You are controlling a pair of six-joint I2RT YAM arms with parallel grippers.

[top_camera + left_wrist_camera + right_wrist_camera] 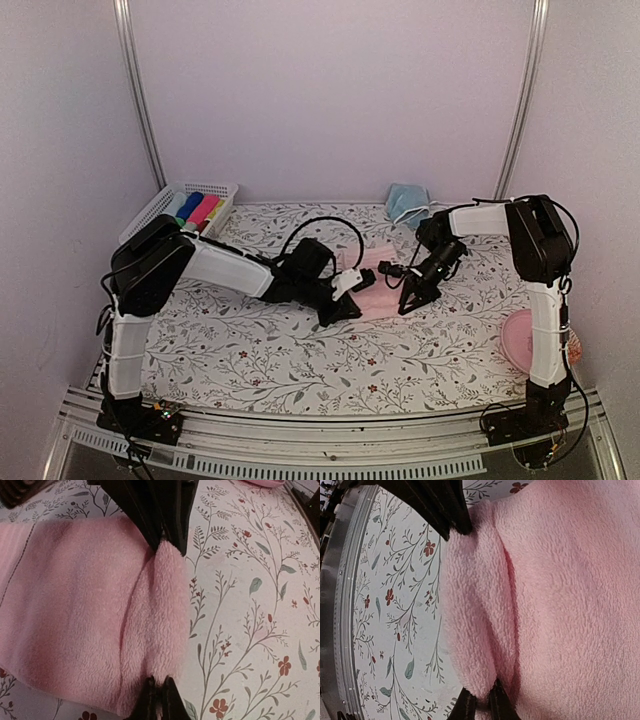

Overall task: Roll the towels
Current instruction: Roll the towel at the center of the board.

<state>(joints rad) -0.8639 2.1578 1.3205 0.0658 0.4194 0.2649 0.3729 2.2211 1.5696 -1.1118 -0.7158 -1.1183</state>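
The pale pink towel [378, 283] lies flat in the middle of the table, its near edge pinched up into a low ridge [167, 605]. My left gripper [347, 306] [159, 684] is shut on one end of that ridge. At the other end, my right gripper [408, 300] [481, 696] is shut on the same edge of the pink towel [560, 600]. Each wrist view shows the other gripper's dark fingers [165, 525] [445, 515] at the top. The light blue towel [404, 204] sits crumpled at the back of the table, away from both grippers.
A white basket [160, 205] holding bright cloth tubes stands at the back left. A round pink plate [519, 340] lies at the right edge beside the right arm. The table's metal front rail [340, 630] runs well in front of the towel's pinched edge.
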